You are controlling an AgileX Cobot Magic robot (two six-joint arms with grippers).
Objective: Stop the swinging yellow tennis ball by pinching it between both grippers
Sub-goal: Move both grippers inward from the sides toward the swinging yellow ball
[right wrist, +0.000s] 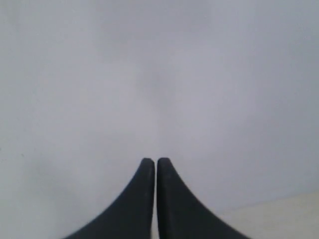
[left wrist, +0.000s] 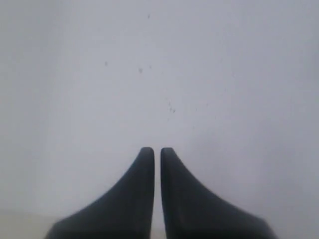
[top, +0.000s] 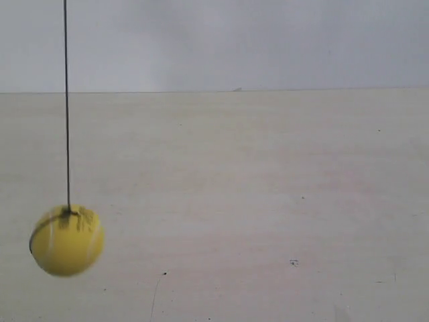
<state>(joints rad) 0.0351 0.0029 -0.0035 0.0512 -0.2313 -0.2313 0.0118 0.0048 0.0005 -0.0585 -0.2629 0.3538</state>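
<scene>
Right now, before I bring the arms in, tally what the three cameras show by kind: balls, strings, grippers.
Yellow tennis ball: 1
Thin dark string holding it: 1
Black grippers: 2, the left gripper and the right gripper, each seen only in its own wrist view, jaws together
Total: 4

Pale cream tabletop (top: 268,201), faint grain and light scuffing. A grey-white wall (top: 268,40) rises directly behind the tabletop's far edge. On the tabletop, well short of that edge: a small dark speck (top: 293,262) with a thin curved dark scratch (top: 164,274) running from it toward the near edge.
</scene>
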